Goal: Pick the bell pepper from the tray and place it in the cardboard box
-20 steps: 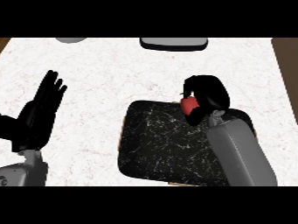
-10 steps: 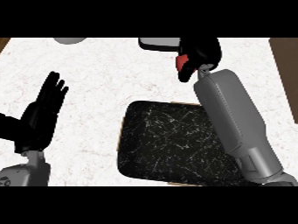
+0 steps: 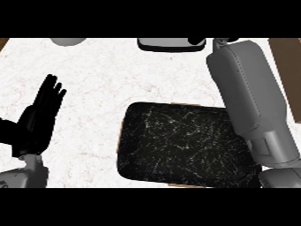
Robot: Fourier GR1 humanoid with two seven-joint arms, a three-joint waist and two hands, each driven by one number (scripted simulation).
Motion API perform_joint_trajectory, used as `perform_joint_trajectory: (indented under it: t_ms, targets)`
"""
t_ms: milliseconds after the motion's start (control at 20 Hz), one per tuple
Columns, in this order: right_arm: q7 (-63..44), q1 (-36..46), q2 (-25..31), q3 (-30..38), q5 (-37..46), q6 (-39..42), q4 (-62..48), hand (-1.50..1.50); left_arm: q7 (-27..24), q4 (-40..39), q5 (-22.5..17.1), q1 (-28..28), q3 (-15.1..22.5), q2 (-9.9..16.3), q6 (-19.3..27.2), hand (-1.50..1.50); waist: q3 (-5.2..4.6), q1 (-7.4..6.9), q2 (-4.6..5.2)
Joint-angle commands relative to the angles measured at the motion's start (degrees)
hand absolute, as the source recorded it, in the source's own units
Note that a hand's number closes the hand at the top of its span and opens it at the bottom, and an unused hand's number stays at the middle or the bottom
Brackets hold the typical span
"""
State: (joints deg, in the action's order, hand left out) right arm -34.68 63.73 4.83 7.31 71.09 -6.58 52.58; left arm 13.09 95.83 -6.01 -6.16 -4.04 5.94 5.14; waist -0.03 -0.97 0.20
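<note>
I'm looking down on what seems a kitchen. A white marbled tabletop [image 3: 126, 75] carries a dark speckled tray [image 3: 178, 141], with a black-and-white appliance [image 3: 169, 44] at the far edge.

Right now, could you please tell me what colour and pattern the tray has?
Head view: the square tray is black with fine white speckles and streaks.

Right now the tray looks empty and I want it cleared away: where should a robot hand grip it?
Probably the left rim of the tray, approached from the left: it lies flat, that edge is unobstructed, and the right forearm crosses its right edge. The open left robot hand rests on that side.
</note>
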Motion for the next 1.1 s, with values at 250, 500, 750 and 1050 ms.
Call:
perform_joint_trajectory:
  t_ms: [250,500,750,1050]
  targets:
    - [-1.17,2.49,10.16,7.55,-1.33,-4.73,-4.87,1.5,2.29,-0.62,-0.92,-3.38,-1.37,0.95,0.08,0.0,0.04,0.13,0.15]
    - [1.48,1.63,15.18,9.26,-2.7,-4.02,-8.68,1.5,0.94,1.23,0.55,-0.64,0.27,-0.44,0.68,0.0,0.04,0.14,0.0]
    - [3.65,0.47,20.89,10.15,-0.59,-8.88,-14.27,1.5,-3.18,-3.99,0.99,-0.46,-0.05,-1.05,0.0,0.0,0.02,0.19,0.18]
    - [13.05,-0.52,28.99,12.45,-0.66,-13.07,-26.55,1.5,-1.04,-0.72,0.56,-1.27,0.02,-0.4,-0.06,0.0,0.1,-1.15,0.64]
